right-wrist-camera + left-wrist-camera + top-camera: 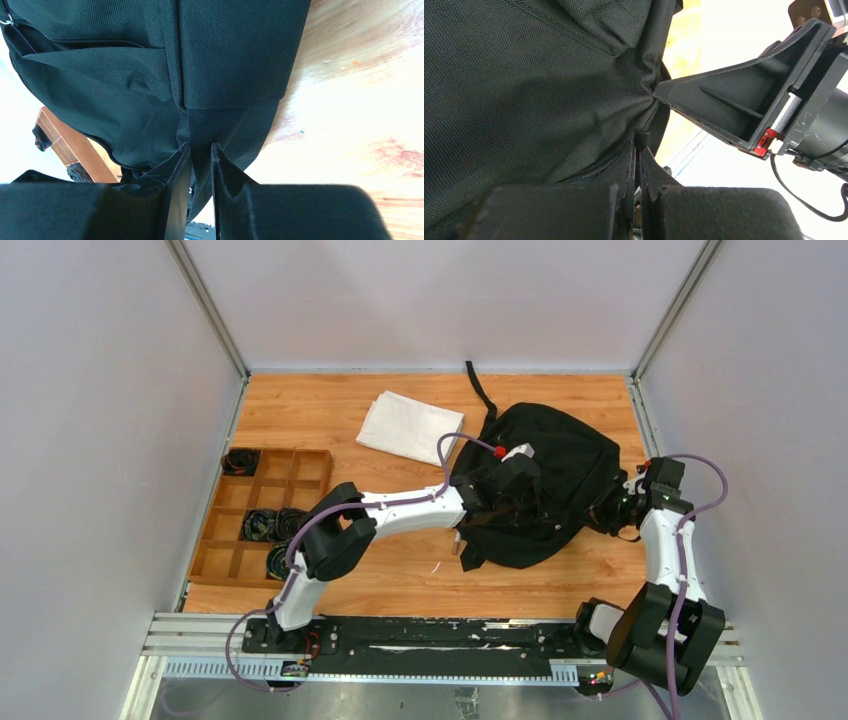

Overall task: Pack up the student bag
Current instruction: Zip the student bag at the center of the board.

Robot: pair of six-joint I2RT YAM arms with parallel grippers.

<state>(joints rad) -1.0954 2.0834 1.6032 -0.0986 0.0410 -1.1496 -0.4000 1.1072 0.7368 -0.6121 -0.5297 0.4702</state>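
the student bag (565, 465) lies slumped on the right half of the table (320, 405), its long axis slanting from near-left to far-right, one strap trailing toward the back wall (which end is its top i cannot tell). my left gripper (638, 150) is pinched tight on a small tab of its fabric, and my right gripper (200, 150) is clamped on a fold at its right edge.

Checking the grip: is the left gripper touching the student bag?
Touching. The left wrist view shows the left gripper shut on a small piece of the student bag.
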